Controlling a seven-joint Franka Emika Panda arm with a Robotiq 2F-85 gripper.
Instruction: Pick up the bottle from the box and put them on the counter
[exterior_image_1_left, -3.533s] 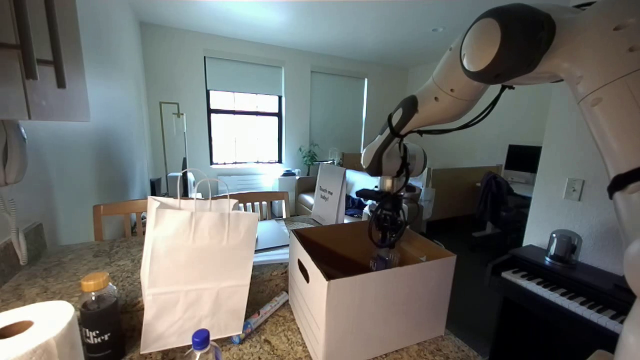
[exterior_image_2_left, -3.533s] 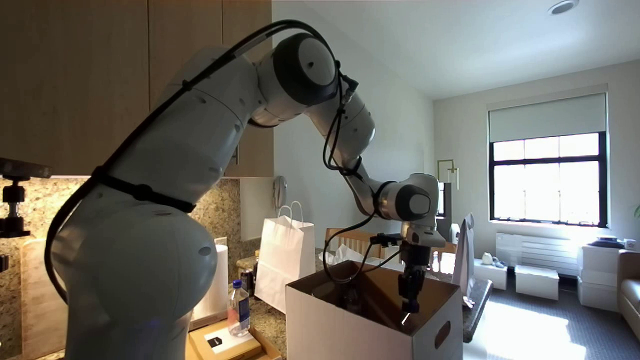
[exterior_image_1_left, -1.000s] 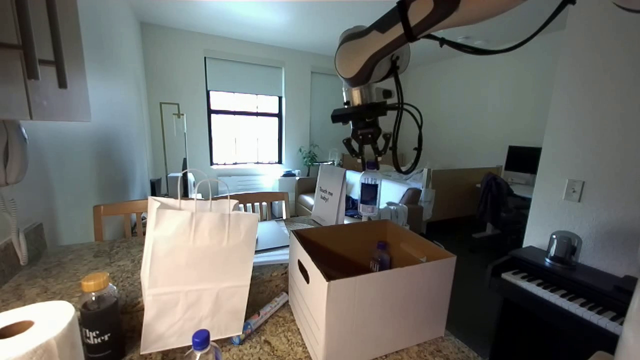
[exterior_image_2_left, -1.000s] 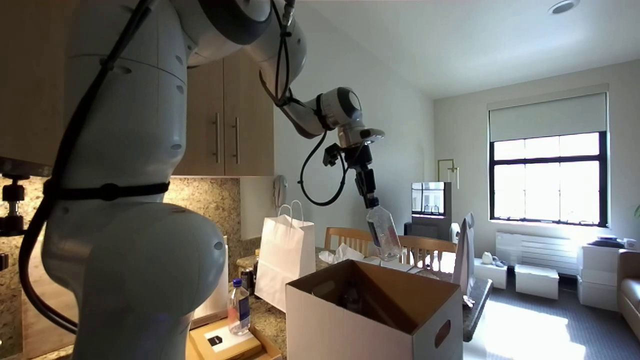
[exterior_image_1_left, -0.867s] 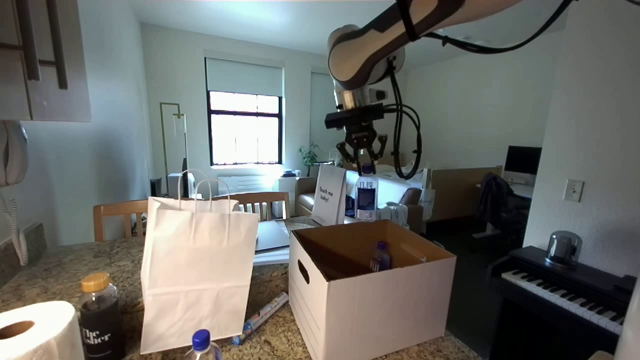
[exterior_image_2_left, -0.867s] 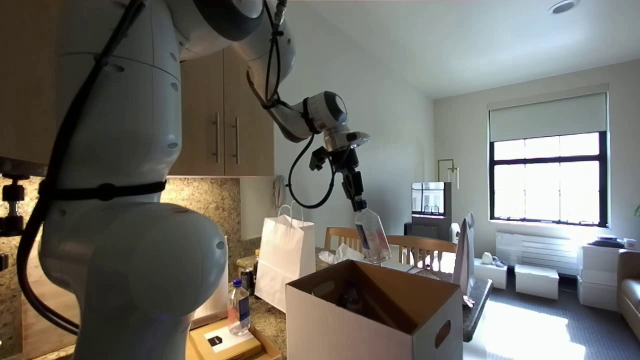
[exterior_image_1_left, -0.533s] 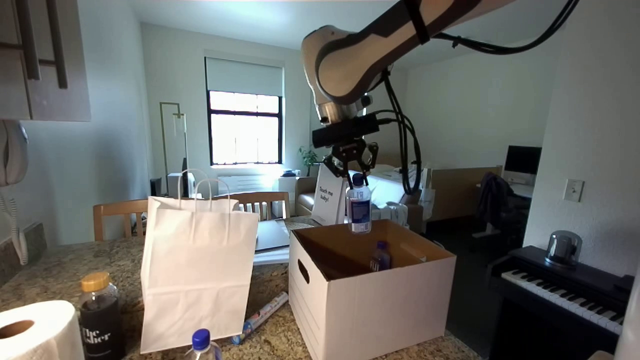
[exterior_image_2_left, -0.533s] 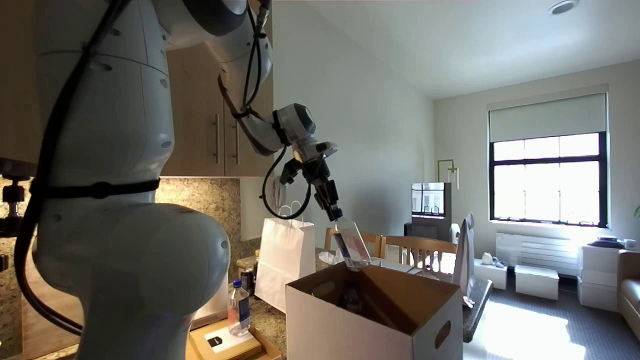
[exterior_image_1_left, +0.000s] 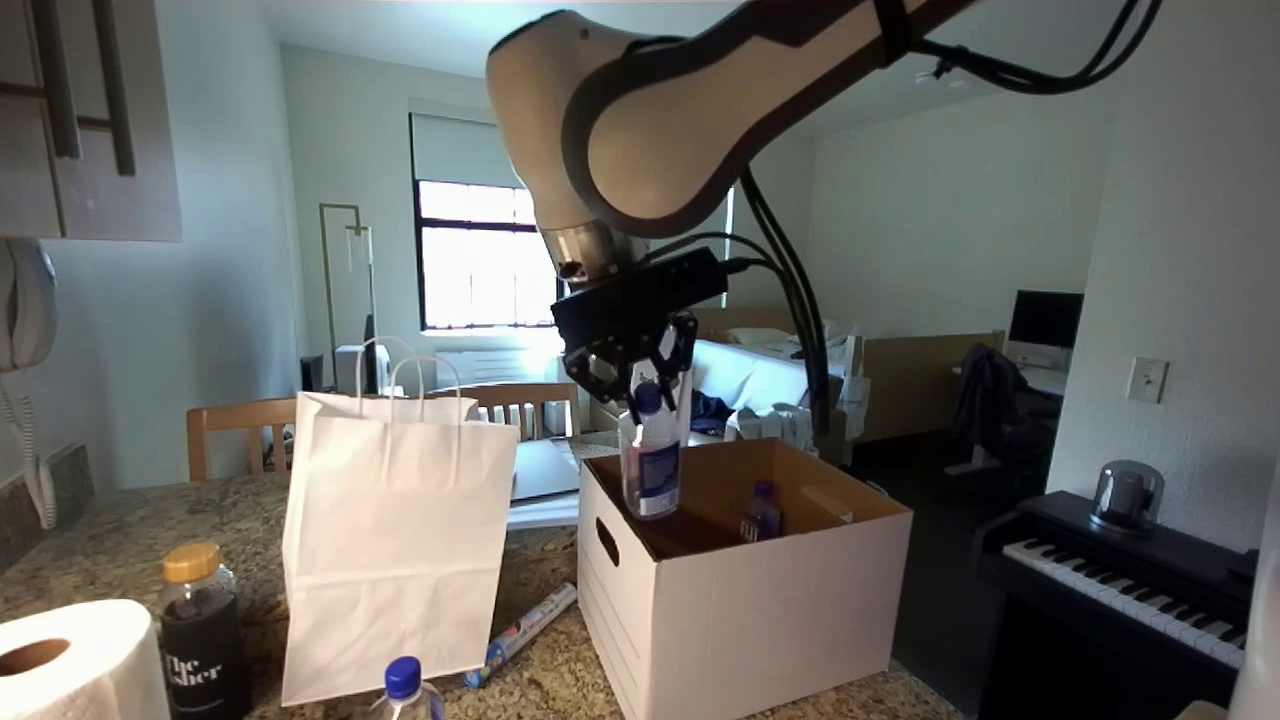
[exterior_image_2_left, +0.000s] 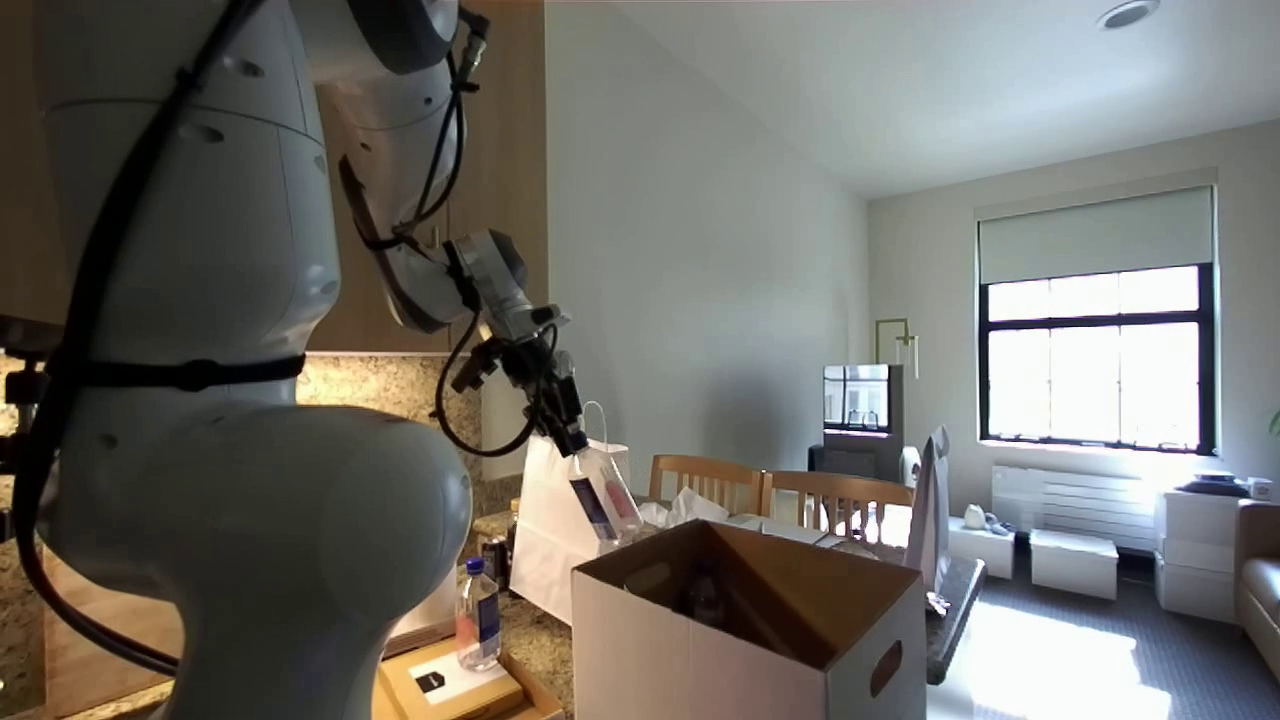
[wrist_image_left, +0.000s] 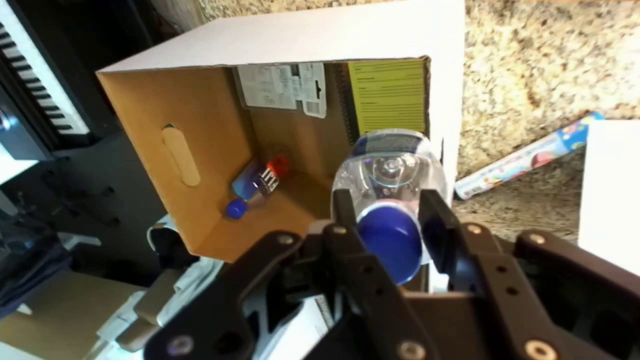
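Note:
My gripper (exterior_image_1_left: 656, 398) is shut on the blue cap of a clear bottle (exterior_image_1_left: 650, 475), with one finger on each side of the cap in the wrist view. This bottle hangs tilted in the air, its base near the rim of the white box (exterior_image_1_left: 780, 620) on the paper bag's side. In the wrist view it covers part of that rim. A second bottle (wrist_image_left: 254, 182) is inside the box, low against a wall. Another bottle (exterior_image_2_left: 478, 620) stands upright on a flat yellow carton. The speckled counter (wrist_image_left: 530, 55) lies around the box.
A white paper bag (exterior_image_1_left: 395, 560) stands beside the box, with a colourful tube (exterior_image_1_left: 525, 630) on the counter between them. A dark jar (exterior_image_1_left: 200, 640) and a paper towel roll (exterior_image_1_left: 90, 665) are farther left. A sign (exterior_image_2_left: 930, 520) stands behind the box.
My gripper was down inside the box; it has since lifted the bottle out. Over the last second it has moved left in both exterior views, lower, toward the paper bag, tilting more.

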